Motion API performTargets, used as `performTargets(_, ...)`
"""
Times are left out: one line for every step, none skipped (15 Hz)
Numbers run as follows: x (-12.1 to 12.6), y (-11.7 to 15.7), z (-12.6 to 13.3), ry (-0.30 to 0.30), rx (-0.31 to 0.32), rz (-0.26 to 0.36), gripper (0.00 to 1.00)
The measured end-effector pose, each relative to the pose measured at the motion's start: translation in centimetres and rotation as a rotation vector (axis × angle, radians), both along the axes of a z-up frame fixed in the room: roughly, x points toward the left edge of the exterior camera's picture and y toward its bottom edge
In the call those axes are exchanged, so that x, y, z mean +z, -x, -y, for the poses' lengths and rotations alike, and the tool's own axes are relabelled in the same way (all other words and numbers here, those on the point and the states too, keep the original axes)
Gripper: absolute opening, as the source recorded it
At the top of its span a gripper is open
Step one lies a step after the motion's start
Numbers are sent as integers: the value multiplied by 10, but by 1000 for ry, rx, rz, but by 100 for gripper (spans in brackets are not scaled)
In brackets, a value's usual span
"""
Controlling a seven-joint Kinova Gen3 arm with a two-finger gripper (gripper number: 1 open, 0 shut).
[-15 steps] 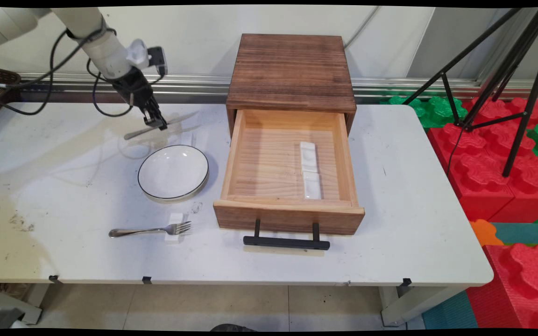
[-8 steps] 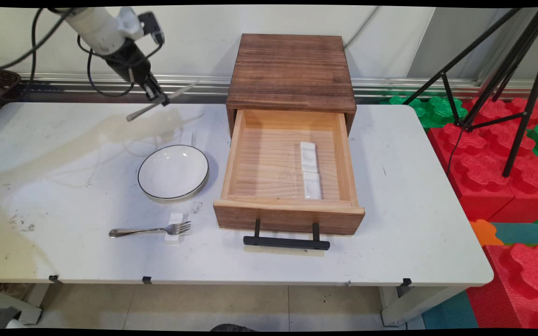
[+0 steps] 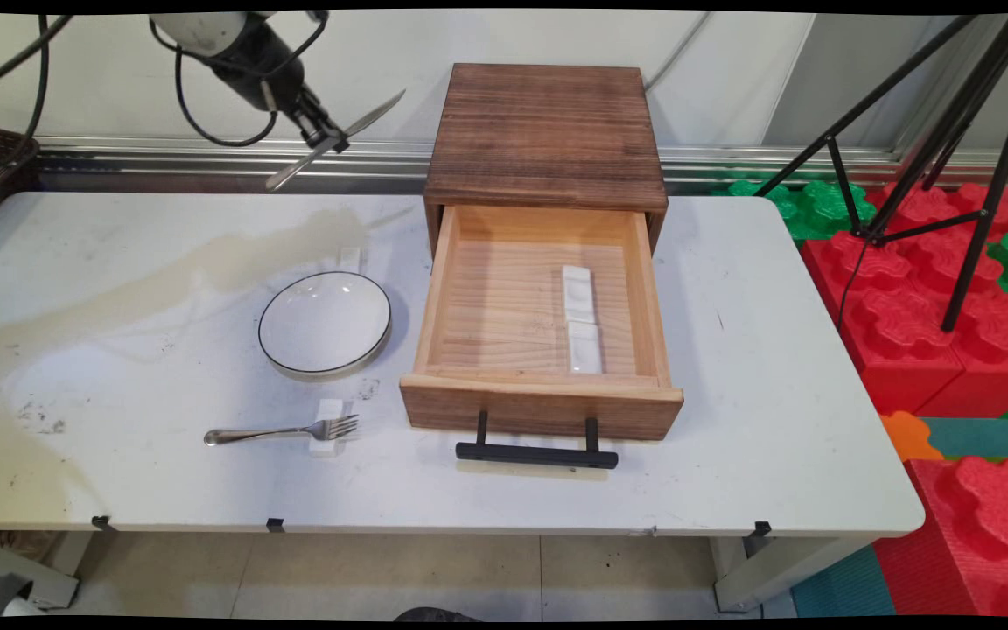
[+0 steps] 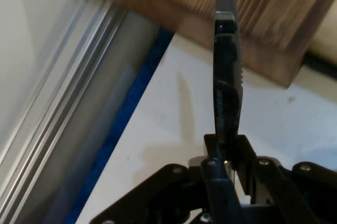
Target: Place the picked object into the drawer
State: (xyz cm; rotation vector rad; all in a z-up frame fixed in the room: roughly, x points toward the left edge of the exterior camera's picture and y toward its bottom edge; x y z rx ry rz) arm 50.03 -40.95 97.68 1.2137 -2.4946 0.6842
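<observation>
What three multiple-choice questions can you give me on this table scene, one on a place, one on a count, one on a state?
1. Where does the fork lie?
A. in the drawer
B. on the table, tines on a small white rest
C. on the plate

2. How many white rests lie in the drawer?
A. two
B. none
C. four

3. What is the gripper doing?
A. hanging open
B. shut on the plate
C. shut on a knife, raised

Key: 1 B, its tines sit on the rest; 2 A, two end to end; 3 C, the knife is clamped.
</observation>
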Motion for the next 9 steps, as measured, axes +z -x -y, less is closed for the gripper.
performTargets(6,11,-3,12,-8,-1,0)
performTargets(10,21,-5,22,-18,-2,0)
performTargets(15,33,-7,31,-31,-3,0)
performTargets(19,45,-9,39,-46,-4,0)
performTargets(22,56,-11,43,-60,-5,0)
performTargets(24,63,-11,46,-69,-6,0)
performTargets(26,74,-13,48,-86,-8,0)
performTargets(27,87,-13,50,-106,-11,0)
performTargets(28,98,-14,50,-124,-13,0)
